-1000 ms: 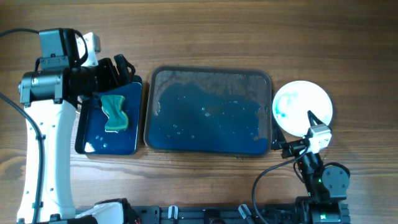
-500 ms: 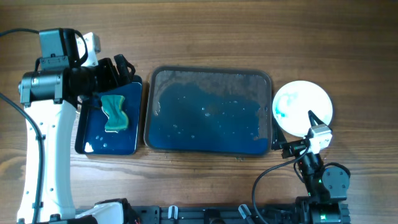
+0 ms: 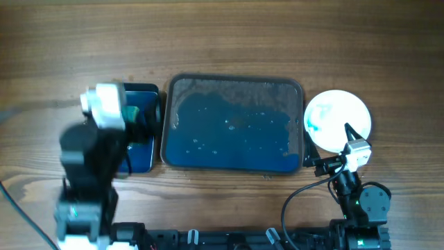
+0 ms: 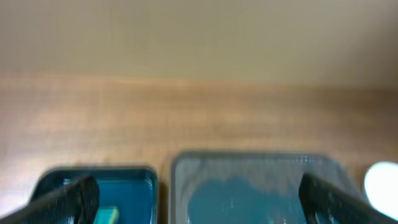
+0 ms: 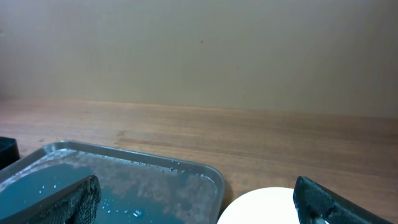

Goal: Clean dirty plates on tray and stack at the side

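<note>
The large dark blue-grey tray (image 3: 232,87) lies mid-table with a wet teal film and no plates on it; it also shows in the left wrist view (image 4: 249,168) and the right wrist view (image 5: 124,163). A white plate (image 3: 343,111) with a teal smear sits on the table right of the tray, also in the right wrist view (image 5: 264,208); I cannot tell how many are stacked. My right gripper (image 3: 331,147) (image 5: 199,200) is open and empty at the plate's near edge. My left gripper (image 3: 139,119) (image 4: 199,198) is open and empty, blurred, over the small tray.
The small glossy blue tray (image 3: 142,156) lies left of the large tray, mostly under my left arm. The green sponge (image 4: 104,216) lies in it. Bare wooden table (image 3: 229,35) lies behind both trays.
My left arm has swung from the back left toward the front left and is blurred. It now covers most of the small tray and sponge. The right arm has not moved.
</note>
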Tool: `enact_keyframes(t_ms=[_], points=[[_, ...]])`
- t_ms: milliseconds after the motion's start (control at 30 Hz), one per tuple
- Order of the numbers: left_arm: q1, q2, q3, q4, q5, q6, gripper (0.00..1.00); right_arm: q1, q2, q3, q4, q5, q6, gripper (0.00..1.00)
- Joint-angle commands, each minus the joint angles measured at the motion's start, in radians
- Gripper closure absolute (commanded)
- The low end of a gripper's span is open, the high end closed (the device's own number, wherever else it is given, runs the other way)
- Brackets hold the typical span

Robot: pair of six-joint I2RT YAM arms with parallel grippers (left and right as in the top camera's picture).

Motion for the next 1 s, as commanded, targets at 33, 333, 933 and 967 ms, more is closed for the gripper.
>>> enact_keyframes(t_ms=[33,333,933,967], points=[[0.03,-0.332,-0.388,0.158,0.051,0.02,0.0,0.005,-0.009,-0.001,0.005,0.008,0.004,0.0],[0.039,-0.593,-0.647,0.206,0.023,0.02,0.0,0.005,-0.009,-0.001,0.005,0.008,0.004,0.0],[0.061,-0.665,-0.661,0.209,0.016,0.02,0.0,0.005,-0.009,-0.001,0.005,0.008,0.004,0.0],[0.061,-0.665,-0.661,0.209,0.016,0.02,0.0,0.005,-0.009,-0.001,0.005,0.008,0.004,0.0]])
